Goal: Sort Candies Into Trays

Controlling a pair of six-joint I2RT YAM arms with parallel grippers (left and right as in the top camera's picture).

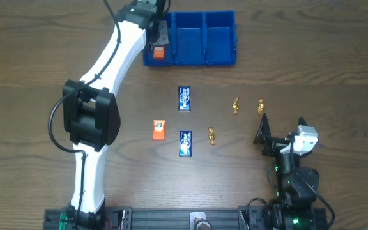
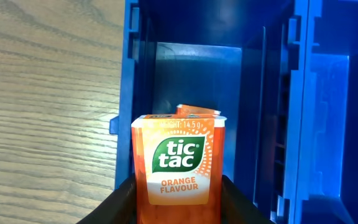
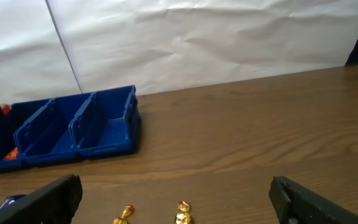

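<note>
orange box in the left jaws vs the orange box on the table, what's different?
The held orange box is clamped between the left gripper's jaws; the loose orange box has nothing touching it. The held orange box hangs over the left compartment of the blue tray; the loose orange box lies flat on the wooden table, beside a blue packet. Shared: same orange colour and box shape.

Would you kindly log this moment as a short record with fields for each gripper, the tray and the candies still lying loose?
left gripper: shut on held orange box, over the blue tray's left-end compartment
right gripper: open, empty, facing the gold candies
tray: three compartments; middle and right ones empty
loose: one loose orange box, two blue packs, three gold candies
</note>
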